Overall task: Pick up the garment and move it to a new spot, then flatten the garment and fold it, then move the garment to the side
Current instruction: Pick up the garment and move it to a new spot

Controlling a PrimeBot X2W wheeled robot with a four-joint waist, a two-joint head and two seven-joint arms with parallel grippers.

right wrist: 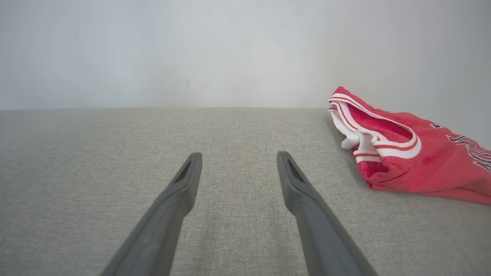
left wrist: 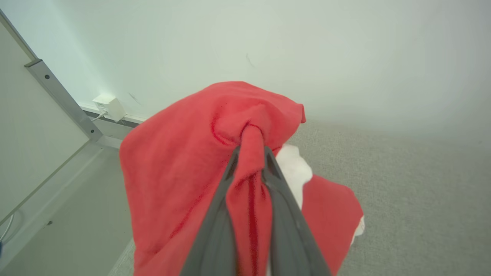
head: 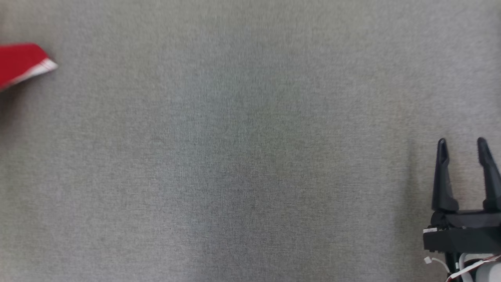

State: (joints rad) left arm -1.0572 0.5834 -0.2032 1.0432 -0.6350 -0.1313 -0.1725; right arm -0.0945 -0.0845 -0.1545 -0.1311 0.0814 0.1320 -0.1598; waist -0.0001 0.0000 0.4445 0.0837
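Step in hand looks like the pickup, the first part of the task. The red garment [head: 21,62] is being lifted, bunched, at the far left of the grey tabletop [head: 250,156]. The left gripper [left wrist: 252,151] is pinched tight on a fold of the garment, with cloth bulging past its fingertips. The right gripper [head: 462,145] hovers over the tabletop's near right part, fingers spread wide and holding nothing. Next move is probably to carry the garment toward the tabletop's middle. Held by one pinch it will hang bunched, so flattening likely needs both grippers.

Soft, matt red cloth garment [left wrist: 172,172] with white trim; coarse-woven, matt grey fabric table cover [head: 250,156]; smooth, matt dark plastic fingers [head: 443,180] of the right gripper [head: 462,140].
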